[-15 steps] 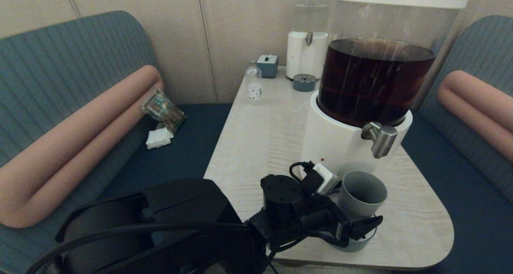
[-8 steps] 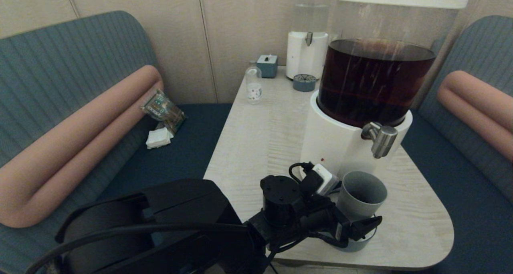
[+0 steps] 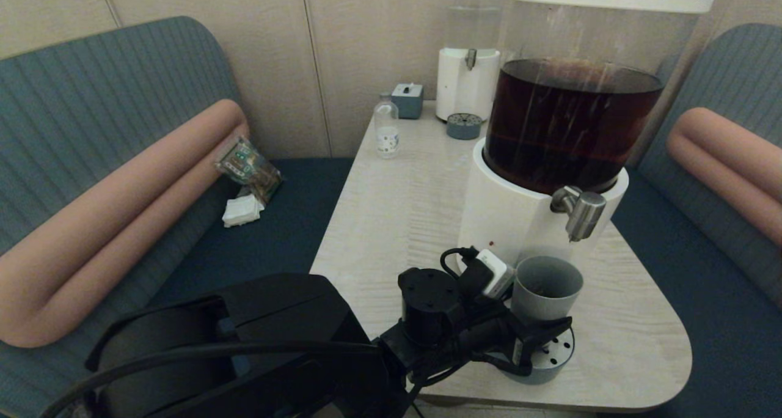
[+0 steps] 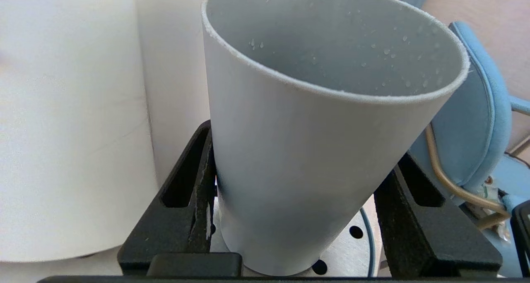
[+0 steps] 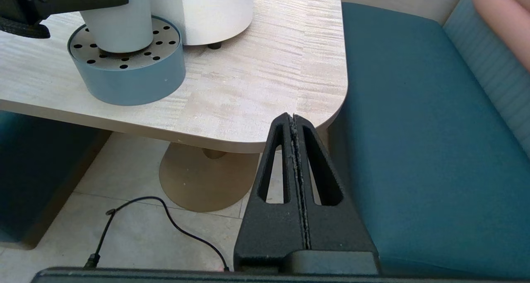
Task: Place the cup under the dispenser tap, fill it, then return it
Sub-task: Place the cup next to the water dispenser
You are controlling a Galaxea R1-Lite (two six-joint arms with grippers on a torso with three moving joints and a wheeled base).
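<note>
A café-like lounge booth: padded teal benches [image 3: 91, 131] flanking a table [image 3: 397, 204] with drink dispensers [image 3: 550, 131].

We face a booth: beige panelled wall [image 3: 342, 45] behind, with vertical seams. Two ribbed blue-grey seat backs, one on the left [image 3: 104, 94] and one on the right [image 3: 739, 88], each with a long salmon-pink bolster [image 3: 116, 216] along its lower part. Seat cushions are dark blue [image 3: 269, 234]. Between them stands a pale wood-grain table [image 3: 391, 210] with rounded corners, on a round tan pedestal base [image 5: 198, 179]. Floor is light tile [image 5: 136, 229]; a black cable [image 5: 157, 217] trails across it. Light seems dim and even, though we can't see its source.
</note>
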